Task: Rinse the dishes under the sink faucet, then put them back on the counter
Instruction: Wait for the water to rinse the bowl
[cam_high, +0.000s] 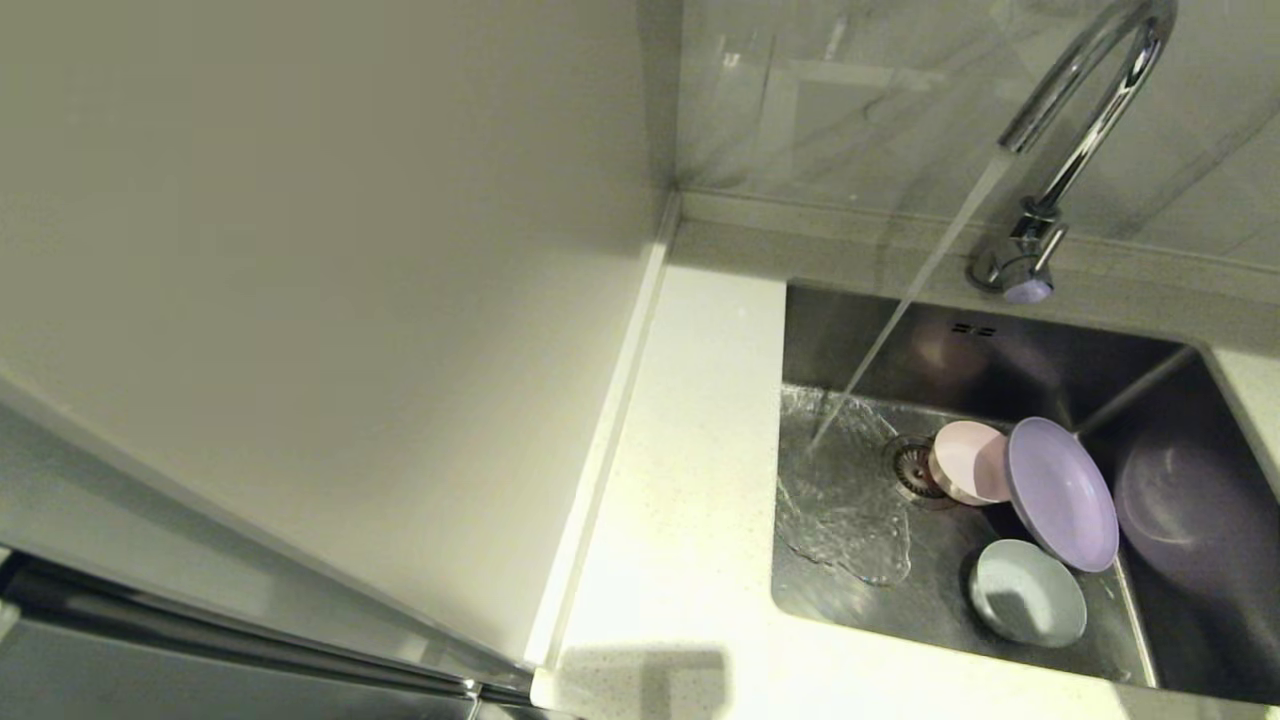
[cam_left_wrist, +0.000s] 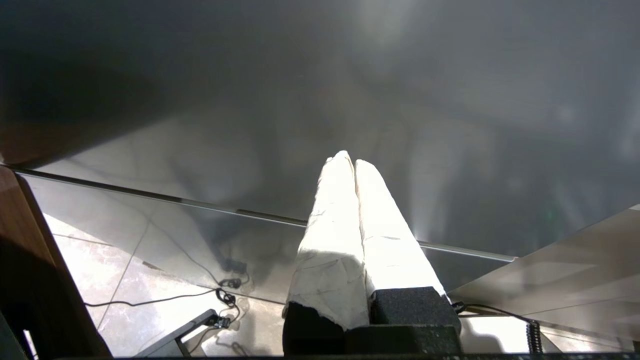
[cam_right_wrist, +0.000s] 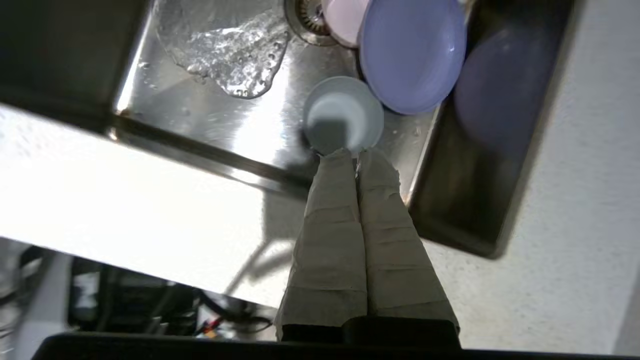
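Observation:
All three dishes lie in the steel sink (cam_high: 850, 600). The pink bowl (cam_high: 968, 462) rests beside the strainer drain (cam_high: 910, 468). Against it leans the lilac plate (cam_high: 1062, 494), tilted. The blue-white bowl (cam_high: 1028, 592) stands upright near the front wall. Water runs from the chrome faucet (cam_high: 1085, 95) and spreads on the sink floor left of the drain. My right gripper (cam_right_wrist: 356, 156) is shut and empty, above the sink's front edge, its tips well short of the blue-white bowl (cam_right_wrist: 344, 116). My left gripper (cam_left_wrist: 350, 161) is shut and empty, off by a grey panel. Neither gripper shows in the head view.
The white speckled counter (cam_high: 690, 480) runs left of and in front of the sink, with a raised back edge. A cream wall panel (cam_high: 300, 280) stands along the counter's left. The sink's right wall (cam_high: 1200, 520) mirrors the plate.

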